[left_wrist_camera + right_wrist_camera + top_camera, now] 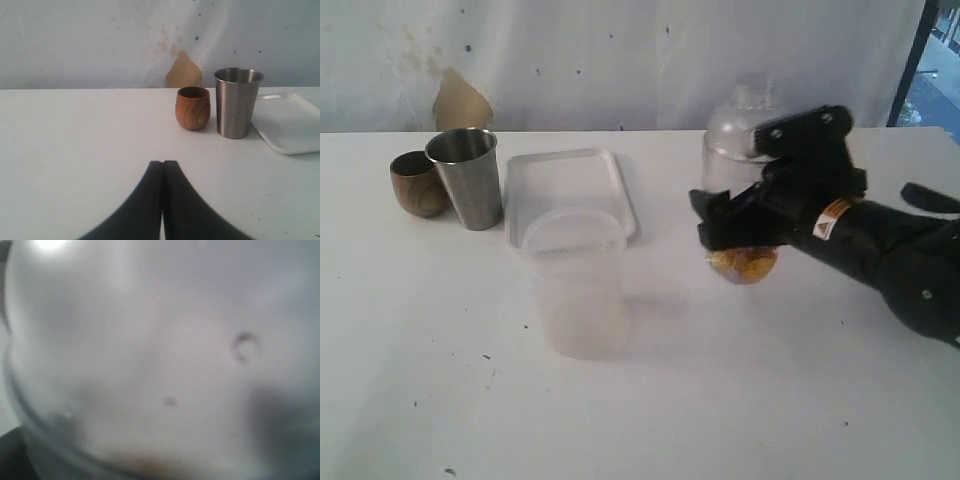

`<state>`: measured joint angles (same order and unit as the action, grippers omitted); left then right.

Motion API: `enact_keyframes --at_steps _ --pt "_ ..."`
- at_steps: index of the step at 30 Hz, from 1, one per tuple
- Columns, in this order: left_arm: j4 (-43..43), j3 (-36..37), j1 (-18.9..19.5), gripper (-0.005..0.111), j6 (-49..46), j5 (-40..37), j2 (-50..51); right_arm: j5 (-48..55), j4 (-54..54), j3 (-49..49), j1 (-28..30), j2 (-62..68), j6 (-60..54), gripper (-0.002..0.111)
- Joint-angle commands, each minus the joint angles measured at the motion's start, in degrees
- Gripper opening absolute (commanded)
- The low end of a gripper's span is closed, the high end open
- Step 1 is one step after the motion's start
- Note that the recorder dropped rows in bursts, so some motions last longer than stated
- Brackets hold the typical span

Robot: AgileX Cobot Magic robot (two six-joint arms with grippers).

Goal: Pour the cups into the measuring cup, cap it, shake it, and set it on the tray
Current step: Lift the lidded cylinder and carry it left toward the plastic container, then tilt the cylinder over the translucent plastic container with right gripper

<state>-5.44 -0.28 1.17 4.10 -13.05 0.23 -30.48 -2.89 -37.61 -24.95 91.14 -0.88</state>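
Well along: steel tumbler (pixel 467 178) and wooden cup (pixel 418 183) upright on counter (pixel 740 400), seemingly already poured out. Left pincer (pixel 162 164) closed, empty. Right pincer (pixel 712 222) spread wide by clear vessel (pixel 735 125); grip unclear.

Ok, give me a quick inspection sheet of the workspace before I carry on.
Surface: white table, a few dark specks.
Job's things: wooden cup and steel cup upright, left of the tray; clear vessel behind the right gripper, no scale visible.
Clutter: frosted tumbler in front of the tray; amber blob under the right gripper, unidentified.
Grippers: left gripper shut, empty, facing the cups; right gripper jaws wide at the clear vessel, grip unclear.
Cables: nothing seen.
Surroundings: stained white backdrop, tan patch.
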Motion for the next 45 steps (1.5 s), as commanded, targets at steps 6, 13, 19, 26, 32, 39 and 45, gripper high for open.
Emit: enact_keyframes --at_steps 6,13,19,26,32,39,45 --pt "0.1 0.3 -0.2 0.0 -0.1 0.1 -0.2 0.6 1.4 -1.7 0.9 -1.6 0.4 0.0" --pt "0.1 0.3 -0.2 0.0 -0.1 0.1 -0.2 0.2 -2.9 -1.8 0.7 -2.0 4.2 0.0" --pt "0.1 0.3 -0.2 0.0 -0.1 0.1 -0.2 -0.4 -14.5 -2.8 -1.7 -0.4 7.7 0.0" --pt "0.1 0.3 -0.2 0.0 -0.1 0.1 -0.2 4.2 -15.1 -10.6 -2.0 5.4 -2.3 0.0" --pt "0.1 0.3 -0.2 0.0 -0.1 0.1 -0.2 4.0 -15.4 -13.8 -2.0 6.0 -12.7 0.0" --pt "0.1 0.3 -0.2 0.0 -0.1 0.1 -0.2 3.3 -15.4 -14.5 -2.0 9.4 -26.5 0.0" --pt "0.1 0.3 -0.2 0.0 -0.1 0.1 -0.2 1.9 -15.6 -14.5 -2.0 10.4 -42.7 0.0"
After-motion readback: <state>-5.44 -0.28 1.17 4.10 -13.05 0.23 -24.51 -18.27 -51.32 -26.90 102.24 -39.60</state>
